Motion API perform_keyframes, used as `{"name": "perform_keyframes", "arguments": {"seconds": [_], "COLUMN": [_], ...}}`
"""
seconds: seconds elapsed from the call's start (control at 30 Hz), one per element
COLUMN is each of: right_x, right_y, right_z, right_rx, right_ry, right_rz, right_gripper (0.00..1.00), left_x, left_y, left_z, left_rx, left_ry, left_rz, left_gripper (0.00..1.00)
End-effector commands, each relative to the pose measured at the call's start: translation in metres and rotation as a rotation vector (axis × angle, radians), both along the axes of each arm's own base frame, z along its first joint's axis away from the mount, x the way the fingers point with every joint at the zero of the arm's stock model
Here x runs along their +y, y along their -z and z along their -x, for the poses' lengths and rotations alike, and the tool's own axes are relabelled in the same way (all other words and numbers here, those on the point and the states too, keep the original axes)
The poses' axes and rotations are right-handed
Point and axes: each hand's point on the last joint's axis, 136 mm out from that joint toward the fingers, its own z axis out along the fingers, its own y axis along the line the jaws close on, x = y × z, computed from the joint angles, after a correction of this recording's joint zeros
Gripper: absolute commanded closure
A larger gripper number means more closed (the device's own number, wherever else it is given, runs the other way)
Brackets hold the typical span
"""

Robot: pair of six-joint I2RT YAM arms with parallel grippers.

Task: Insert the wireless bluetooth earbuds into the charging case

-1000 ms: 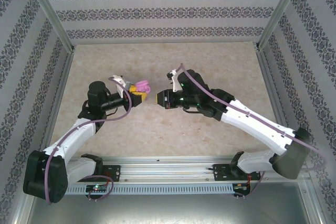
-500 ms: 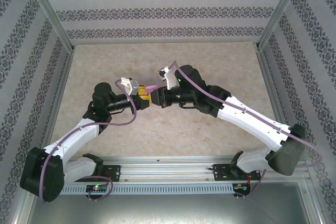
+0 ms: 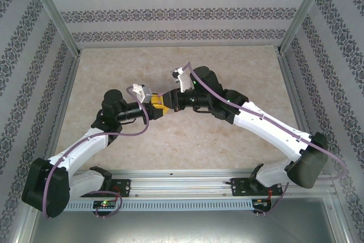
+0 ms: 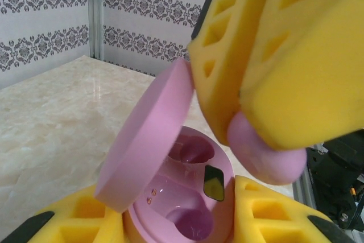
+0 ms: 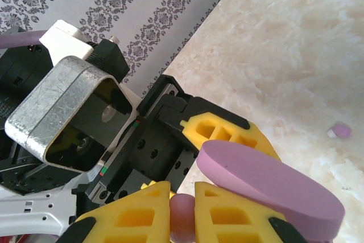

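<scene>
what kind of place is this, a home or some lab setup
Most likely a robot test cell dressed to look like a room, not a home: wallpaper-patterned panels hang in a bare aluminium frame, and two robot arms are bolted to a rail at the edge of a marble-look table.

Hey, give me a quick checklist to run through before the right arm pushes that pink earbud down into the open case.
1. Lid of the pink case swung open: ok.
2. Left pincer shut on the pink case, one yellow finger on each side: ok.
3. Right pincer shut on the pink earbud, bud poking out below the fingers: ok.
4. Both wells in the case empty: ok.
5. Earbud lined up over a well: cannot tell; in the left wrist view it hangs close above the case, toward its right rim.
6. Earbud turned the right way for the well: cannot tell.
</scene>
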Motion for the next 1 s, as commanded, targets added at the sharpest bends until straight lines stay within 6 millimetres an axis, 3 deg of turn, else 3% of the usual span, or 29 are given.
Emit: {"name": "perform_keyframes", "arguments": {"seconds": [0.0,0.63,0.97], "right_x": [0.002,0.000,-0.007], "right_y": [-0.001,0.050,0.052], "right_z": [-0.014,-0.021,-0.032], "right_rx": [-0.054,-0.039,-0.007], "right_ry": [0.017,0.027,0.078], "right_rz": [0.016,0.118,0.081], "right_gripper": [0.87,0.86,0.86], "left_x": [-0.010,-0.011,-0.011], "left_y": [-0.037,-0.055,-0.066], "left_z": [0.008,0.004,0.005], "left_rx": [-0.101,-0.130,-0.131], "left_ry": [0.066,0.068,0.076], "left_rz": [0.050,0.091,0.135], "left_gripper": [0.75,0.75,0.75]}}
